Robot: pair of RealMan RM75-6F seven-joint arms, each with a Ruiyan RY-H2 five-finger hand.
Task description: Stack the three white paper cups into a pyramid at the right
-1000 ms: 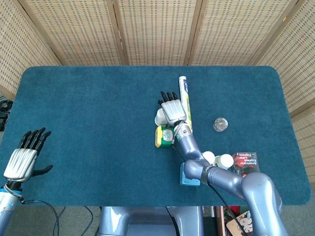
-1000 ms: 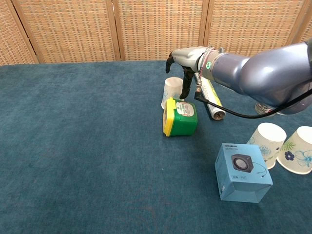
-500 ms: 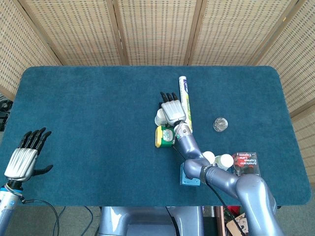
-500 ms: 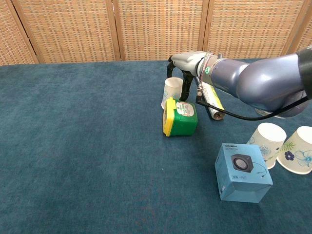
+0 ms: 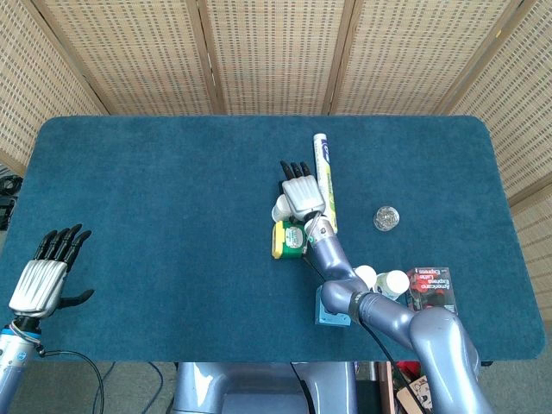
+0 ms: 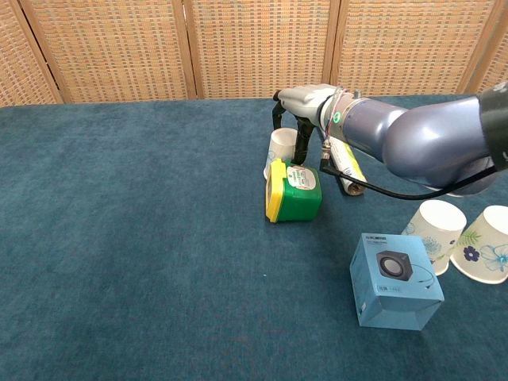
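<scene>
One white paper cup [image 6: 277,150] stands behind the green and yellow box [image 6: 292,190]; the head view shows it as cup [image 5: 281,207]. My right hand [image 6: 298,119] hovers right over this cup. Its thumb hangs down against the cup's right side, its fingers reach past the rim, and no grip shows. In the head view the right hand [image 5: 299,191] lies flat with fingers stretched forward. Two more flower-printed cups [image 6: 435,225] [image 6: 486,243] stand upside down at the right. My left hand [image 5: 45,274] is open at the table's near left edge, holding nothing.
A blue speaker box [image 6: 394,279] stands in front of the two right cups. A long white and yellow tube [image 6: 343,163] lies just right of my right hand. A small glass object [image 5: 385,218] and a red booklet [image 5: 429,287] lie further right.
My right hand has settled slightly lower and closer onto the cup behind the green box, and the cup has shifted a little. The left hand has barely moved.
</scene>
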